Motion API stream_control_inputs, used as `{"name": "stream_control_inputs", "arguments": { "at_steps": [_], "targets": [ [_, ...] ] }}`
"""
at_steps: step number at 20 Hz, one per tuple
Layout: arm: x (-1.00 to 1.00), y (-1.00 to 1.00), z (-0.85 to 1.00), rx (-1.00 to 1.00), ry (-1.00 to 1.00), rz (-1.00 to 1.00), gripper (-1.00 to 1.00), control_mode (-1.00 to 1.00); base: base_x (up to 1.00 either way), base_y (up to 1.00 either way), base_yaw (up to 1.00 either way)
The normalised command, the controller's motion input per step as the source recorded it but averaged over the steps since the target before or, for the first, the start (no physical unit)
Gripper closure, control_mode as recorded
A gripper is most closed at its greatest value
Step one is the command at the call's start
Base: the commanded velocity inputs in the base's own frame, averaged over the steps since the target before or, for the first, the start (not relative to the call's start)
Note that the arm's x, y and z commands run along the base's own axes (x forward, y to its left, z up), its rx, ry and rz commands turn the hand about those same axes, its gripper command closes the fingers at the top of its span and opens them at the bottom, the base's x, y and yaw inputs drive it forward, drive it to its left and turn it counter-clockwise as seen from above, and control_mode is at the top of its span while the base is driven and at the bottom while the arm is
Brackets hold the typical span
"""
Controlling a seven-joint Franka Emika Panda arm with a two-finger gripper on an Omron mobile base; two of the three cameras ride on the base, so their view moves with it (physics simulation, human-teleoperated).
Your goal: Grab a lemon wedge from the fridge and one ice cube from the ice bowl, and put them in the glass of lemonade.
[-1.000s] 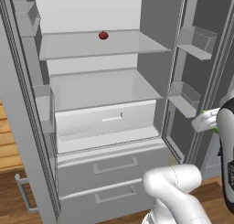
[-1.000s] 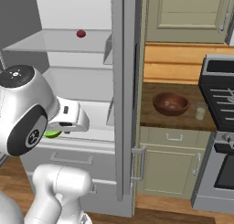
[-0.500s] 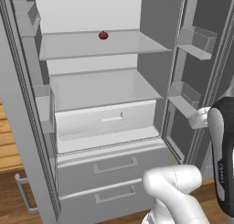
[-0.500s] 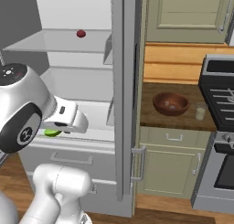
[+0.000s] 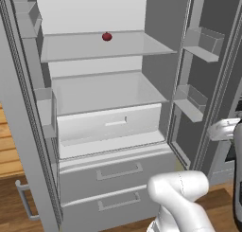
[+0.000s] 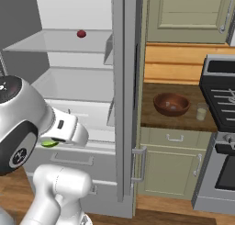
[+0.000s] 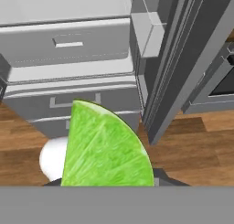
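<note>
Hand view showed the lemon wedge point(image 7: 107, 147) clamped between the jaws of the gripper point(image 7: 107, 179) (its green cut face towards the camera), out in front of the open fridge point(image 7: 68, 49), above the wood floor point(image 7: 192, 145).

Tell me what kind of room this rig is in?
A home-style kitchen, rendered. The open fridge with white shelves stands beside a wooden counter over beige cabinets, and a dark stove sits at the right. The ice bowl and the glass of lemonade rest on the counter.
</note>
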Motion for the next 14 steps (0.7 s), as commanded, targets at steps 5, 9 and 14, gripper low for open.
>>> {"name": "stream_control_inputs", "arguments": {
  "at_steps": [5,9,14],
  "targets": [
    [-0.62,0.0,0.03,0.02,-0.1,0.06,1.0,-1.0,0.0,0.0,0.0],
    [0.0,0.02,0.0,0.0,-0.01,0.0,1.0,1.0,0.0,0.09,0.0],
    [0.0,0.0,0.0,0.0,0.0,0.0,1.0,1.0,-0.09,0.03,-0.04]
  ]
}}
